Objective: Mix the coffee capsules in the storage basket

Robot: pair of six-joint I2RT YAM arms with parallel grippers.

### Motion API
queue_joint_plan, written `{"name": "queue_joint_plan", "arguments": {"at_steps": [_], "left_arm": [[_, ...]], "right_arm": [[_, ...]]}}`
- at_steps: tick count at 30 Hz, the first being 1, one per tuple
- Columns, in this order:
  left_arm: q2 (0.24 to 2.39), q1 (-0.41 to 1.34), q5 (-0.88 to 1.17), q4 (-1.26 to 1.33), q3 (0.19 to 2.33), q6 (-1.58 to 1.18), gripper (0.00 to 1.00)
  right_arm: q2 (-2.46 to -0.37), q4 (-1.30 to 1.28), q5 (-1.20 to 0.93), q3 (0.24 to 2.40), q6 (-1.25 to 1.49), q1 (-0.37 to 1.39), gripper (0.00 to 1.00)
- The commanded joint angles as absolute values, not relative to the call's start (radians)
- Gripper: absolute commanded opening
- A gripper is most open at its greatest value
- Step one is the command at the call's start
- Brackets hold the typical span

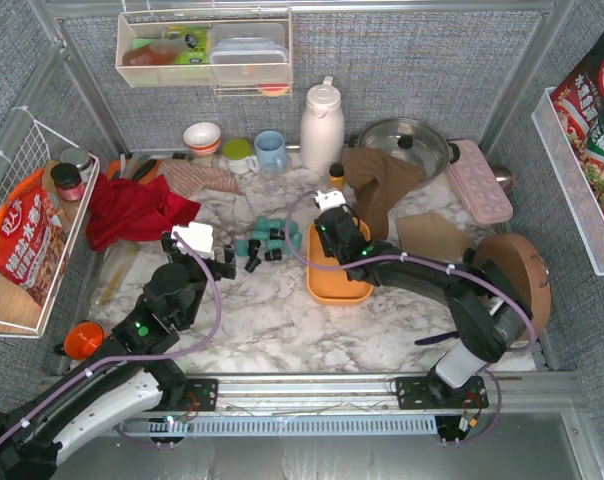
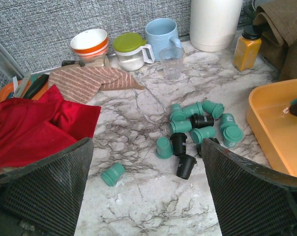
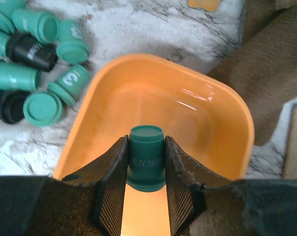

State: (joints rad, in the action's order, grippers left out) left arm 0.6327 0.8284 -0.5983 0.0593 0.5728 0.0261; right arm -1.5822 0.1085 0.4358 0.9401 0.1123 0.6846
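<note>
- Left gripper point(image 2: 146, 147): its fingers are spread as wide as they go and hold nothing. It hangs high over the table point(image 2: 138, 105), aimed at the pods lying there. Judge this as a ready stance: open jaws let you drop onto a pod without a separate opening move.
- Stray capsule point(image 2: 112, 174): one teal pod lies on its side, well apart from the rest and nearest the left finger. Treat it as the left arm's easiest pick.
- Capsules point(image 2: 201, 120): the main group, teal with a few black, lies in a loose heap on the table, between the two grippers and just beside the basket. Several touch and lie tipped over, so expect neighbours to roll when you lift one.
- Right gripper point(image 3: 145, 147): its fingers pinch the held capsule point(image 3: 146, 164), a teal pod, by its sides, standing on end between the pads. The pod hangs above the basket floor, not resting on it. Judge this as the release position.
- Basket point(image 3: 188, 118): the orange tray shows no pod inside it. The task is therefore at an early stage; most pods are on the table.
- Brown cloth point(image 3: 271, 64): it lies against the basket's right rim. Keep the release central so the pod lands inside the tray.
</note>
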Motion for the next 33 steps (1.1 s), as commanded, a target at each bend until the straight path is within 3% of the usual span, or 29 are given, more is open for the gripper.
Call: {"name": "queue_joint_plan", "arguments": {"at_steps": [1, 15, 26, 29, 33], "left_arm": [[0.631, 0.827, -0.602, 0.083, 0.577, 0.023, 0.99], [0.610, 0.826, -0.593, 0.078, 0.576, 0.016, 0.99], [0.629, 0.825, -0.599, 0.070, 0.578, 0.011, 0.99], [0.646, 0.824, -0.605, 0.065, 0.582, 0.011, 0.99], [0.674, 0.821, -0.623, 0.054, 0.587, 0.005, 0.99]], "right_arm": [[-1.651, 0.216, 0.445, 0.987, 0.214, 0.679, 0.34], [-1.702, 0.162, 0.407, 1.066, 0.310, 0.658, 0.59], [-1.458, 0.030, 0.539, 1.053, 0.178, 0.640, 0.81], [-1.371, 0.016, 0.624, 1.029, 0.147, 0.629, 0.98], [-1.264, 0.005, 0.639, 0.962, 0.159, 0.581, 0.99]]}}
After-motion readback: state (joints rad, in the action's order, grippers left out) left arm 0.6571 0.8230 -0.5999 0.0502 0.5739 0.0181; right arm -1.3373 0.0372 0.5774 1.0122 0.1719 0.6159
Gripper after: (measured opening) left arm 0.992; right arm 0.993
